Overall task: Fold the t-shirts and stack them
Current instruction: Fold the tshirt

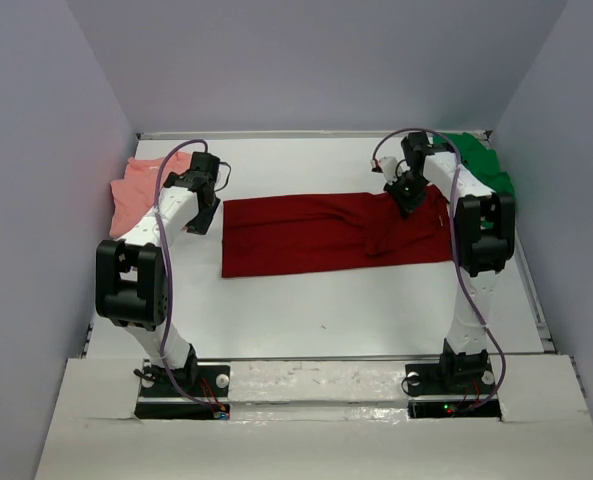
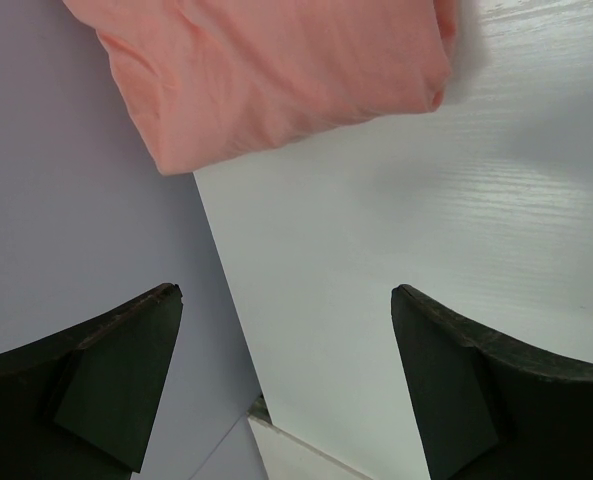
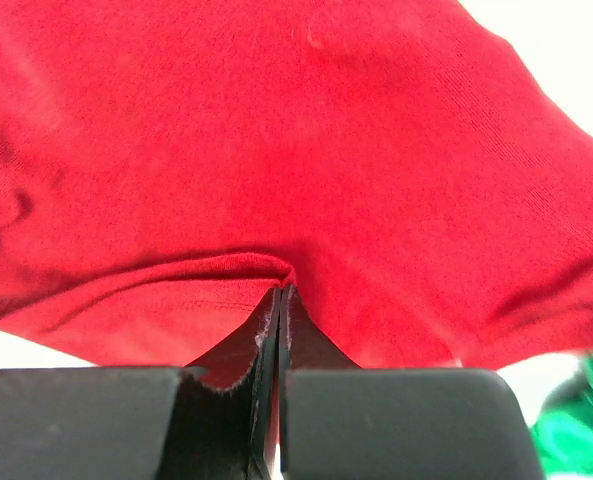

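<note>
On the white desk (image 1: 326, 320) the dark red t-shirt (image 1: 316, 235) lies spread in the middle, your right jaws pinched shut on cloth near its right end, your left jaws wide and empty near the salmon pink t-shirt (image 1: 136, 190); this looks like the start of a fold, so lift that end and carry it across.

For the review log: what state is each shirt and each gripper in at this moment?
dark red t-shirt: spread as a long band across the table, right end pinched.
salmon pink t-shirt: loosely folded at the far left, untouched.
green t-shirt: heaped at the far right corner, untouched.
left gripper: open, empty, over bare table.
right gripper: shut on the dark red t-shirt.
</note>
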